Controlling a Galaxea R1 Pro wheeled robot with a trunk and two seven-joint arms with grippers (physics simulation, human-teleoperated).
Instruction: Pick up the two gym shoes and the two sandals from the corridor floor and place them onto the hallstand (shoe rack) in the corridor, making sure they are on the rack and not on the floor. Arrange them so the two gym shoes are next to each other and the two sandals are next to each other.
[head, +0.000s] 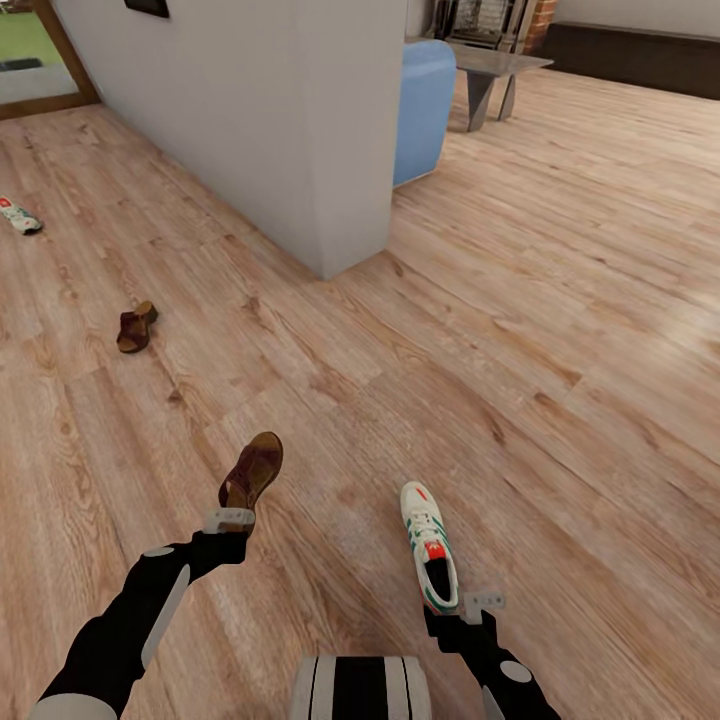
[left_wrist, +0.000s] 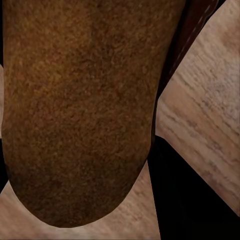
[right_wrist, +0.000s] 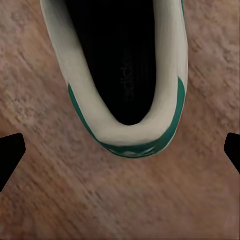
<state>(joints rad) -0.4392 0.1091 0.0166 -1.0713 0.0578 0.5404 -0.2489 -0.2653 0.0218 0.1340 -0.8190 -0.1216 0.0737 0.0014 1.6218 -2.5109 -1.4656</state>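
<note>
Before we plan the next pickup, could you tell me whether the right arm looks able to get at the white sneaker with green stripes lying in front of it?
Probably yes: the right claw sits just behind the white green-striped sneaker's heel, fingers spread either side, only bare wood-plank floor around it.

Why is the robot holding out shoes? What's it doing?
It's tidying up shoes. Its left gripper is at the heel of a brown sandal, apparently holding it. Its right gripper is at the heel of a white gym shoe, fingers apart. Another sandal and another gym shoe lie farther off on the wood floor.
</note>
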